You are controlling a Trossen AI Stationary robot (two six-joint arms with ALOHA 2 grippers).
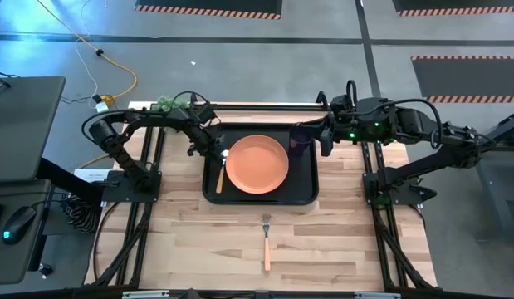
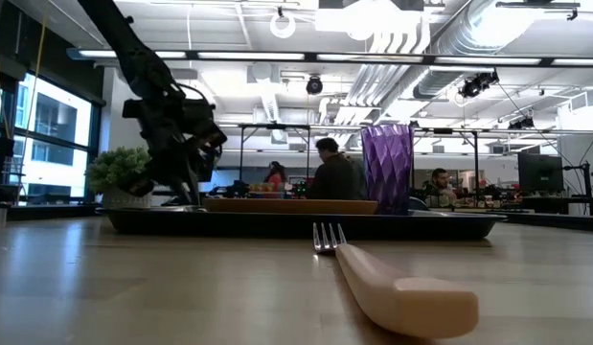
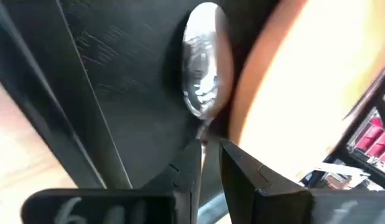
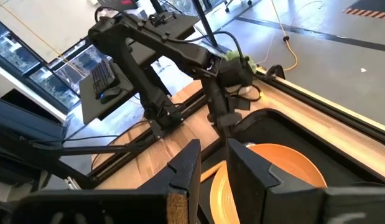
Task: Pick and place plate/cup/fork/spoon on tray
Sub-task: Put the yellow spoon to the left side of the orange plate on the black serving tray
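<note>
the spoon (image 3: pixel 205 74) lay on the tray (image 1: pixel 302 193) floor in the narrow strip between the tray's left rim and the plate (image 1: pixel 257 164), its handle running toward the table's near side. the left gripper (image 3: pixel 208 163) sat low over it, fingers a little apart with the spoon's neck between them; whether they pinched or had let go i cannot tell. doing this step well meant parting the fingers clear of the neck and lifting straight up, since the plate edge lay just beside one finger and the rim close on the other. the cup (image 2: pixel 386 168) stood upright at the tray's far right corner. the right gripper (image 4: pixel 211 168) hovered by that corner, fingers slightly apart, holding nothing. the fork (image 1: pixel 266 242) lay well apart on open table (image 1: pixel 190 241), where room was ample.
</note>
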